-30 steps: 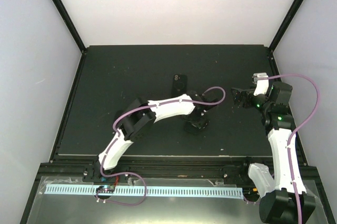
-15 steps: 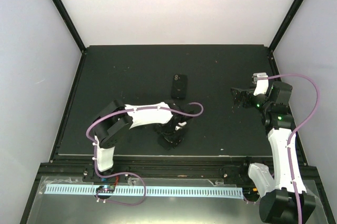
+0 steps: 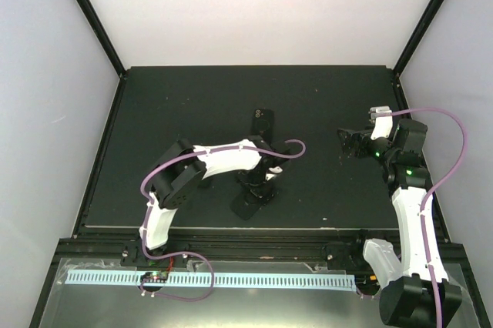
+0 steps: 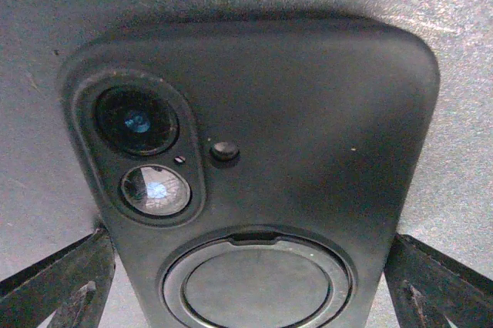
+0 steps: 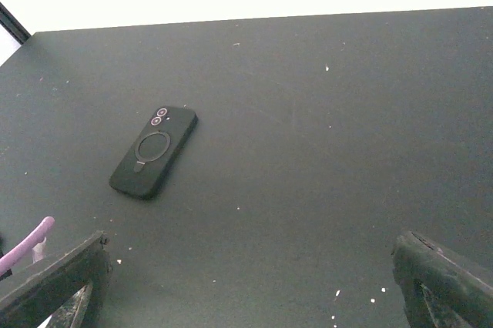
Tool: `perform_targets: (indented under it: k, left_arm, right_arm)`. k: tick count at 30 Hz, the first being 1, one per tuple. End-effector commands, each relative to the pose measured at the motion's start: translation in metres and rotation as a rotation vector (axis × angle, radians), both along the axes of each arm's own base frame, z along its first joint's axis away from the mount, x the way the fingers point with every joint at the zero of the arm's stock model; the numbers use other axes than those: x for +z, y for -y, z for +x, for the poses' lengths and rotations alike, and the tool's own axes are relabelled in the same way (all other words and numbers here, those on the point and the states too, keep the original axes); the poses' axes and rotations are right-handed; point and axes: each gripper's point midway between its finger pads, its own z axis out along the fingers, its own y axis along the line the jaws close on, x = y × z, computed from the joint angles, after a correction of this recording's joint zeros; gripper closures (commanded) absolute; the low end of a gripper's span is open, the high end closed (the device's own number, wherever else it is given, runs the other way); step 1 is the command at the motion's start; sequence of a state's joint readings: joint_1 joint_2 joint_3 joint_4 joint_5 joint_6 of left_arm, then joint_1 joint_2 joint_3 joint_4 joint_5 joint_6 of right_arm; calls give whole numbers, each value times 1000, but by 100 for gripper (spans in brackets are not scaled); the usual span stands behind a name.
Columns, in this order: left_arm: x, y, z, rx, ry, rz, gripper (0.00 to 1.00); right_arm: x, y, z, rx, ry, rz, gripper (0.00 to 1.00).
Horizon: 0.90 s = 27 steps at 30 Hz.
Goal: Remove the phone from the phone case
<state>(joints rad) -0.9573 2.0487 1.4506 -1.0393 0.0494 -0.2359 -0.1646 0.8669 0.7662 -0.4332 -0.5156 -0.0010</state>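
A black phone in its case [image 3: 262, 122], with a ring on the back, lies flat at mid-table. It also shows in the right wrist view [image 5: 152, 151]. A black case back [image 4: 254, 151] with two lenses and a ring fills the left wrist view. My left gripper [image 4: 248, 251] is open, its fingers [image 4: 62, 282] standing wide at either side of this case. In the top view the left gripper [image 3: 253, 193] sits over a black slab [image 3: 246, 208] nearer the front edge. My right gripper [image 3: 347, 142] [image 5: 250, 266] is open and empty, above the table at the right.
The black table [image 3: 169, 112] is walled by white panels, with black posts at the far corners. The left arm's purple cable [image 3: 296, 147] loops right of its wrist and shows at the lower left of the right wrist view [image 5: 27, 243].
My left arm drew back from right of centre toward the near left, then its wrist moved a little forward. The phone at mid-table is uncovered except at its near end. The right arm has not moved.
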Motion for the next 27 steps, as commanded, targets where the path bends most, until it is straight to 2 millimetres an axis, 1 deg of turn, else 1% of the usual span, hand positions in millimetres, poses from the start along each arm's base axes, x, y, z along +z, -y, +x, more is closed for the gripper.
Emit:
perform_targets:
  k: [1, 4, 6, 11, 12, 14, 17, 20, 23, 27]
  left_arm:
    - [-3, 2, -5, -6, -28, -17, 4]
    - [-9, -3, -6, 2, -26, 5, 5]
    - [-12, -6, -5, 7, -15, 19, 8]
    - [-17, -9, -7, 9, -14, 19, 25]
    - [-16, -9, -7, 10, -8, 18, 28]
    - [-7, -8, -4, 16, 16, -2, 31]
    - [17, 1, 4, 28, 72, -77, 37]
    - [51, 18, 13, 40, 134, -191, 44]
    - [93, 34, 25, 61, 222, -329, 51]
    - [152, 58, 30, 60, 313, -577, 53]
  right_arm:
    - [14, 2, 4, 2, 46, -17, 0]
    - [13, 2, 4, 4, 42, -15, 0]
    - [13, 2, 5, 4, 41, -16, 0]
    - [12, 3, 5, 0, 41, -19, 0]
    - [12, 3, 5, 0, 40, -20, 0]
    - [12, 3, 5, 0, 39, -19, 0]
    - [12, 2, 5, 5, 40, -18, 0]
    - [11, 1, 5, 15, 38, -16, 0]
    - [13, -3, 4, 36, 46, -17, 0]
    - [18, -11, -1, 88, 73, -8, 0]
